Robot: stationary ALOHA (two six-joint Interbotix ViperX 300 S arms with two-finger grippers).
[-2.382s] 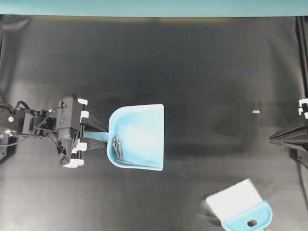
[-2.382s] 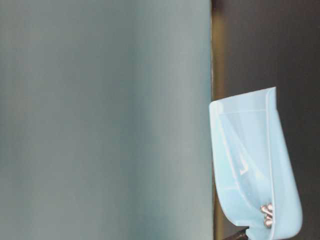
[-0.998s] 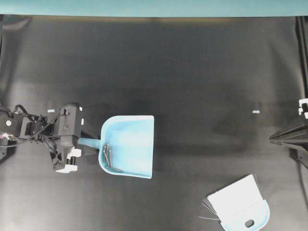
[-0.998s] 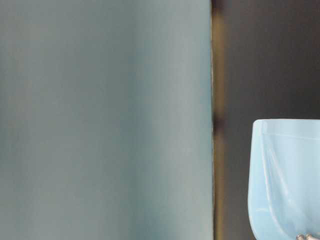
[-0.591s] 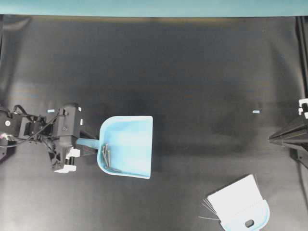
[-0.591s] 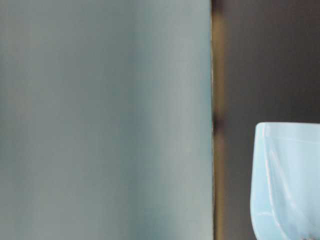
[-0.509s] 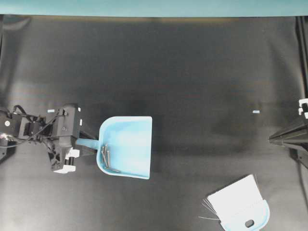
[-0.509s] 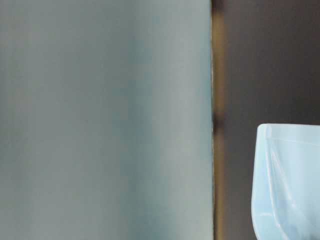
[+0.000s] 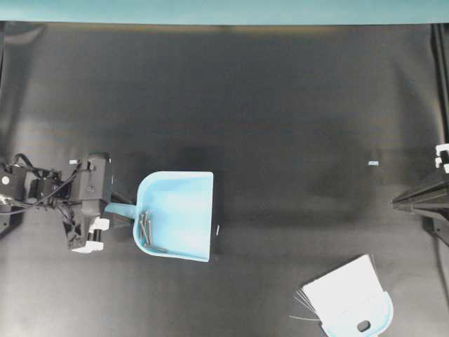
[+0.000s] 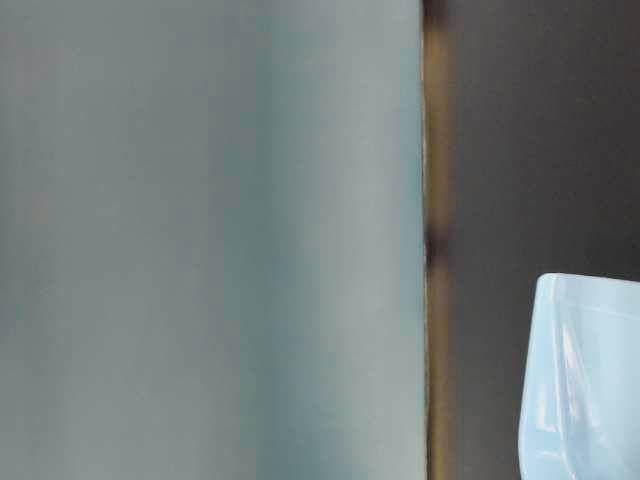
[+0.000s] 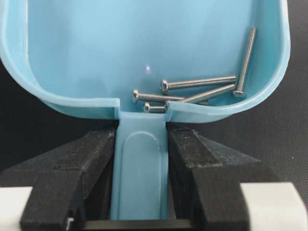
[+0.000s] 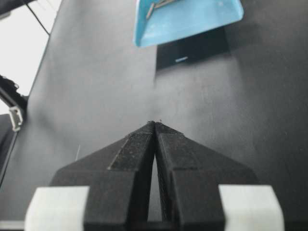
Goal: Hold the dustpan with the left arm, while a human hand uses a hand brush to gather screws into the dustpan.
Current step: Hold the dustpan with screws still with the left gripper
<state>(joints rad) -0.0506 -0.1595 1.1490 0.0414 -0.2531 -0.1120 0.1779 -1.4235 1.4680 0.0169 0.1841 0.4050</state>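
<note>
The light blue dustpan (image 9: 179,221) is at the left of the black mat, its mouth facing right. My left gripper (image 9: 116,209) is shut on its narrow handle (image 11: 142,168), with a black finger (image 11: 91,159) on either side. Several silvery screws (image 11: 197,85) lie against the pan's rounded back wall, also seen from above as the screws (image 9: 145,226). The hand brush (image 9: 349,298) lies alone at the lower right, white bristles pointing up-left. The human hand is out of view. My right gripper (image 12: 155,123) is shut and empty, far right, aimed at the dustpan (image 12: 192,17).
A teal wall (image 9: 224,10) borders the far edge of the mat. Small pale tape marks (image 9: 372,163) dot the mat, one mark (image 9: 218,229) just off the pan's mouth. The right arm (image 9: 421,200) rests at the right edge. The table-level view shows mostly blurred wall and part of the dustpan (image 10: 590,380).
My left arm has drawn the dustpan leftward and slightly toward the near edge, still gripping its handle. A small mark shows where the pan's mouth was. Brush and right arm have stayed put.
</note>
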